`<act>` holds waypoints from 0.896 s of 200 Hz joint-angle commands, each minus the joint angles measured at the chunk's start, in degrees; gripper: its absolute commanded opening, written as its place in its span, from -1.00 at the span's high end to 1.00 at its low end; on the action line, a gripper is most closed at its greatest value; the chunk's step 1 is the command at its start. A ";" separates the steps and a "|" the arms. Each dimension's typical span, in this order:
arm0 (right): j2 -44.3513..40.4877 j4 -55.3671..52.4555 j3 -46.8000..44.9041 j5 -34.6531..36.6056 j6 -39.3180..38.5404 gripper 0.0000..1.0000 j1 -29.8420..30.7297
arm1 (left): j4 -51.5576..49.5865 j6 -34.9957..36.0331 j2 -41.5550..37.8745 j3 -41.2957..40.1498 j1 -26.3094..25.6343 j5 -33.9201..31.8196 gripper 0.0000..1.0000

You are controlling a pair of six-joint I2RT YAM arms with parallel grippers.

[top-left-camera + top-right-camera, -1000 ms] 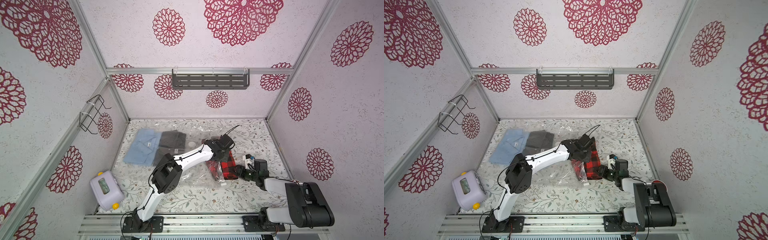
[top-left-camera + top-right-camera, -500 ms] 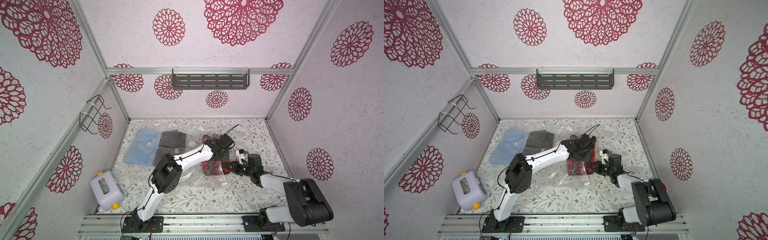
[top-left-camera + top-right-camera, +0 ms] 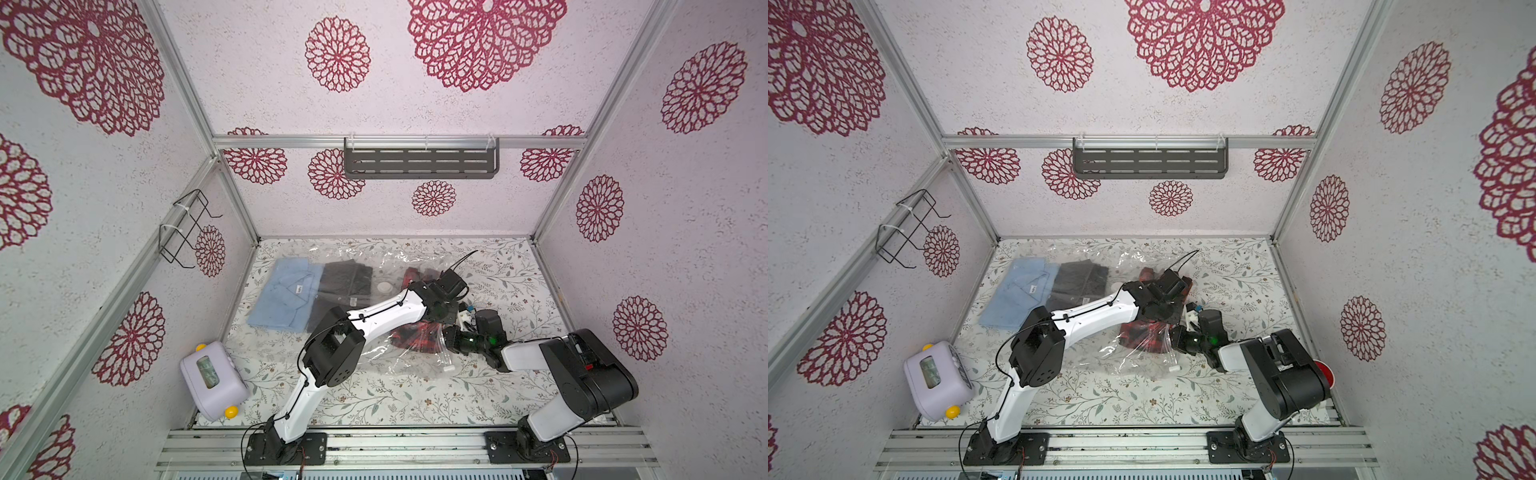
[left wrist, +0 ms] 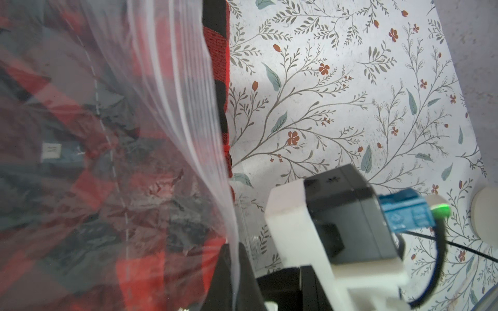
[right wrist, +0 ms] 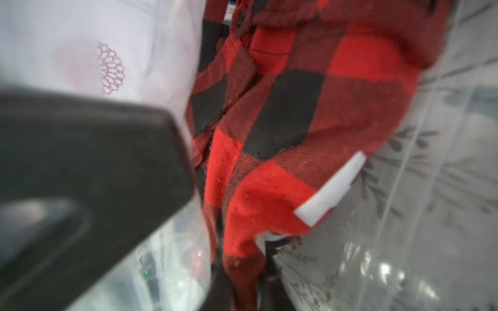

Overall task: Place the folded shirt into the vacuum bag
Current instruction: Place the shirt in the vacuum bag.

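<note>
The folded shirt (image 3: 415, 336), red and black plaid, lies bunched at the open mouth of the clear vacuum bag (image 3: 386, 357), partly under its film; the bag's white valve (image 3: 384, 286) shows further back. My left gripper (image 3: 444, 309) is shut on the upper sheet of the bag's mouth; in the left wrist view the film (image 4: 161, 80) runs straight into the closed jaws of that gripper (image 4: 234, 269). My right gripper (image 3: 446, 338) is at the mouth, shut on the shirt. In the right wrist view red cloth (image 5: 296, 107) sits between the fingers of the right gripper (image 5: 244, 272).
A light blue shirt (image 3: 286, 295) and a dark grey one (image 3: 340, 286) lie at the back left, the grey one under the bag. A lilac box (image 3: 212, 380) stands front left. A grey shelf (image 3: 419, 162) and a wire rack (image 3: 187, 228) hang on the walls.
My right gripper has moved left toward the bag's mouth, carrying the plaid shirt further under the film. The left gripper has stayed put, still gripping the bag.
</note>
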 commanded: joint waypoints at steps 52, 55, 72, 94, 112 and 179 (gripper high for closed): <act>-5.90 -4.66 2.22 1.11 -3.06 -0.40 -8.15 | 2.51 0.37 -5.32 -1.75 -0.51 -1.83 1.00; -5.65 -4.53 2.64 0.95 -3.03 -0.40 -8.40 | 2.51 0.42 -5.32 -1.79 -0.58 -1.83 1.00; -3.33 -4.53 5.48 0.48 -3.31 -0.40 -9.28 | 2.51 0.54 -5.54 -1.71 -0.72 -2.05 1.00; 1.38 -3.85 9.41 -0.49 -3.19 -0.35 -9.63 | 2.42 0.73 -5.87 -1.76 -0.95 -2.18 1.00; 5.66 -3.27 12.11 -0.44 -3.13 -0.27 -9.66 | 2.42 0.72 -6.01 -1.91 -1.04 -2.27 1.00; 14.94 -2.05 18.12 1.86 -3.21 0.60 -6.62 | 2.52 1.06 -5.34 -1.14 -1.13 -1.49 1.00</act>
